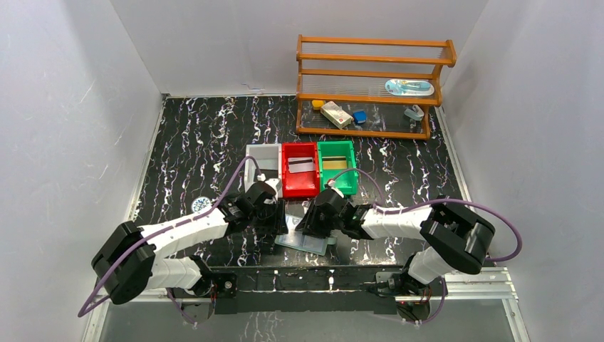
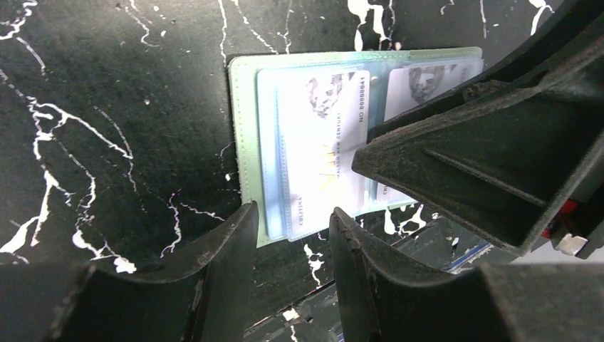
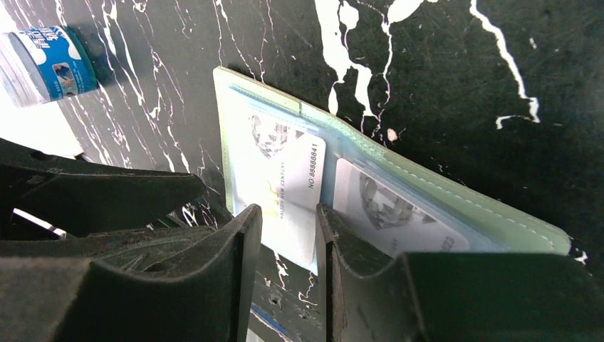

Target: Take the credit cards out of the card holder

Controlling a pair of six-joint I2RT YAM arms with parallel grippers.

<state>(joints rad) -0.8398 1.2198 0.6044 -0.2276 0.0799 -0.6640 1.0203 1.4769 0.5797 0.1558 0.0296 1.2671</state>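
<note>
We count two credit cards (image 2: pixel 320 142) left in card holder (image 2: pixel 242 135); others in red bin (image 1: pixel 299 146), green bin (image 1: pixel 335 144). Fingers narrow, empty: left gripper (image 2: pixel 293 210), right gripper (image 3: pixel 287 210).

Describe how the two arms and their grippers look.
The left arm and right arm have white link shells with bulky black joint housings; a purple cable loops along each. The left gripper and right gripper have matte black wedge-shaped fingers.
</note>
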